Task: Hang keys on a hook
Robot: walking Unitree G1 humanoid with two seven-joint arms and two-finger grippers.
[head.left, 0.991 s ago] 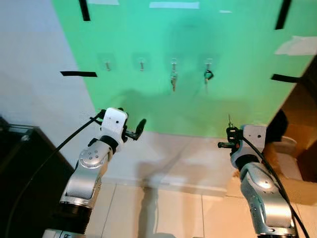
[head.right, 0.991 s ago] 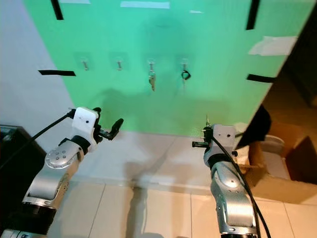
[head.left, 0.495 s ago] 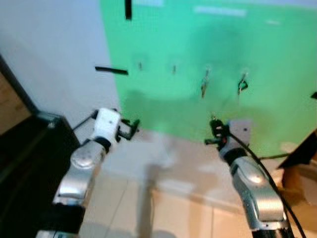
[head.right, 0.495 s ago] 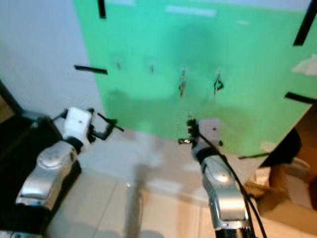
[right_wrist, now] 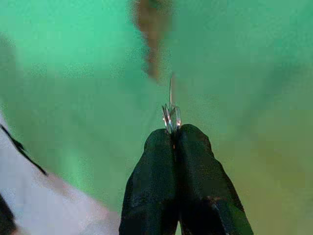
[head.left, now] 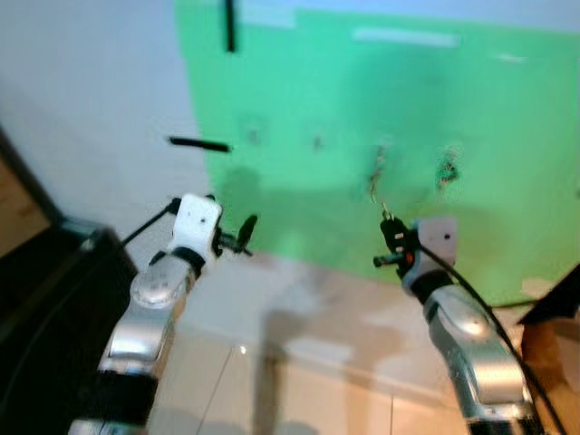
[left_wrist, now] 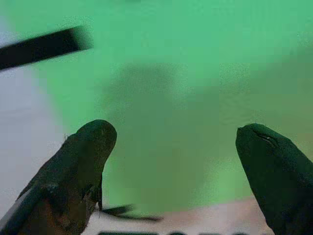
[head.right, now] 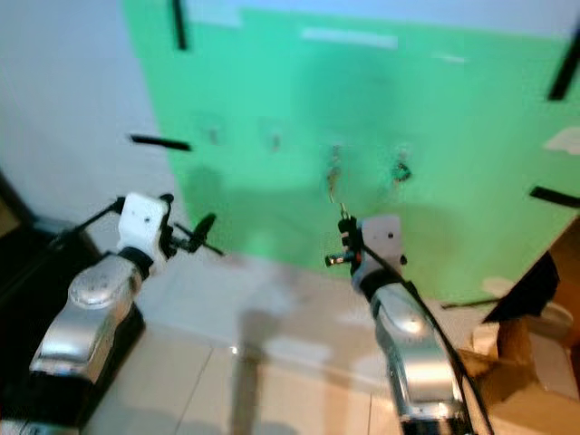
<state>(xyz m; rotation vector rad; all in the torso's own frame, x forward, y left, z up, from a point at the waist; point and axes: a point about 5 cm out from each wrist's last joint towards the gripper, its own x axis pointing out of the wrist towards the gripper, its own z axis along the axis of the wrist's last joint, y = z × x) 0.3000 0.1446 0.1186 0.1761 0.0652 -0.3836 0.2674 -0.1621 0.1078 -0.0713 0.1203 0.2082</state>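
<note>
Green, matte and smooth, the big flat panel (head.left: 399, 127) covers the pale wall straight ahead, with cream floor tiles (head.left: 299, 381) glossy below it.

Closest to that panel, the right gripper (right_wrist: 172, 134) has its two long black fingers pressed tight together, pinching a thin silver metal key ring (right_wrist: 171, 116) at their tips; a fine sliver of metal stands up out of the ring. From the head views the same right gripper (head.left: 384, 237) is raised in front of the lower part of the green, on a silver, rounded, shiny arm with a black cable along it.

Just above it, on the panel, a row of four small hooks (head.left: 317, 142) runs across, blurred. The two on the right each carry something: a pale dangling bunch of keys (head.left: 374, 177) and, beside it, a small dark loop-shaped item (head.left: 446, 169). The two on the left look bare, though the blur makes that hard to judge.

Off to the left, the left gripper (head.left: 239, 236) has its blunt, rubbery black fingers (left_wrist: 93, 147) spread wide apart, holding nothing, pointed at the panel's lower edge.

Further out, strips of black tape (head.left: 199, 143) mark the panel's border, a dark cabinet (head.left: 36, 299) sits low at the left, and a brown cardboard box (head.right: 535, 353) at the right.
</note>
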